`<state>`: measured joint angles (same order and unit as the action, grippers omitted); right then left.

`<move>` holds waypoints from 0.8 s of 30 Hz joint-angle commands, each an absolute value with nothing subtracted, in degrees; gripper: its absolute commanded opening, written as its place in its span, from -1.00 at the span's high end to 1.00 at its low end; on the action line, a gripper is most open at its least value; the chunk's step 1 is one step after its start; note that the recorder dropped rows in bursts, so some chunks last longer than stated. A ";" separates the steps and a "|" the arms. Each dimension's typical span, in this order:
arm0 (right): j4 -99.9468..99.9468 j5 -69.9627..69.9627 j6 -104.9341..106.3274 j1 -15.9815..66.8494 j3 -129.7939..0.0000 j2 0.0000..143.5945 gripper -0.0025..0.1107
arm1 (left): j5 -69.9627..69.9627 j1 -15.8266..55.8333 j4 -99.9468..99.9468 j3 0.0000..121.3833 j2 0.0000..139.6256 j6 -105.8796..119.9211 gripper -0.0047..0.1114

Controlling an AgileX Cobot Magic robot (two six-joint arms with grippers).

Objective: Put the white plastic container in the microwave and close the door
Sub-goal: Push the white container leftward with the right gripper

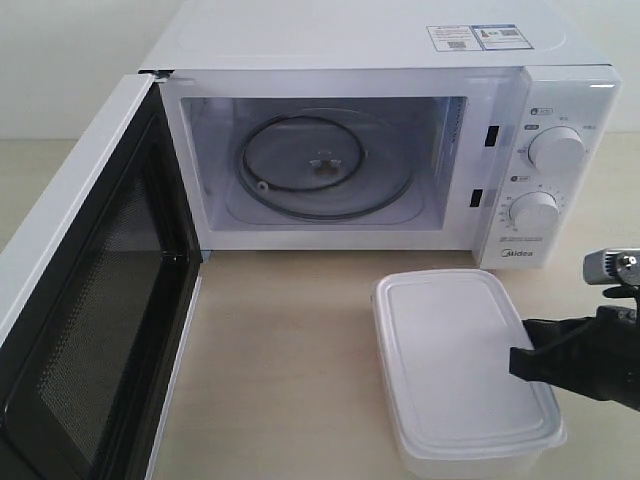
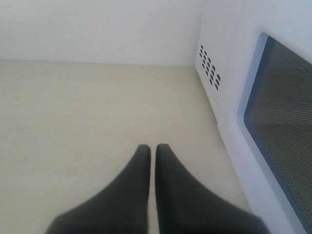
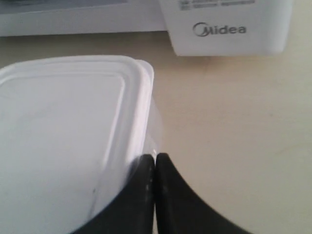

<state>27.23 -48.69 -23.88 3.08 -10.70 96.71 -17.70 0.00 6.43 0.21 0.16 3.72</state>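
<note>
While door [image 1: 90, 300] gapes open, container [image 1: 450, 350] fronts microwave [image 1: 330, 35]; right gripper [image 3: 155, 157] closed empty at its rim, left gripper [image 2: 152, 147] closed empty beside microwave.

Pale wooden tabletop [image 1: 300, 350], white wall [image 1: 60, 70]

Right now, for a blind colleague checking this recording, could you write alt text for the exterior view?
A white microwave stands with its door swung wide open to the left, glass turntable bare. In front, on a pale table, lies a lidded white plastic container, with the right arm's closed black fingers at its right edge.
</note>
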 commanded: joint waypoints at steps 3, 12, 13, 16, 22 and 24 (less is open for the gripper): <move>19.98 -49.00 -22.28 11.61 -10.92 96.58 0.96 | -17.51 0.22 6.85 0.00 0.00 3.97 0.84; 9.17 -50.16 -19.46 23.13 -11.57 96.58 0.96 | -17.51 0.22 6.85 0.00 0.00 3.97 0.84; 8.27 -49.83 -19.46 24.16 -11.96 96.58 0.96 | -17.51 0.22 6.85 0.00 0.00 3.97 0.84; 5.27 -48.55 -18.68 26.27 -12.75 96.58 0.96 | -17.51 0.22 6.85 0.00 0.00 3.97 0.84; -3.90 -45.60 -13.10 26.30 -12.75 96.58 0.96 | -17.51 0.22 6.85 0.00 0.00 3.97 0.84; -7.87 -45.76 -11.08 26.30 -12.75 96.58 0.96 | -17.51 0.22 6.85 0.00 0.00 3.97 0.84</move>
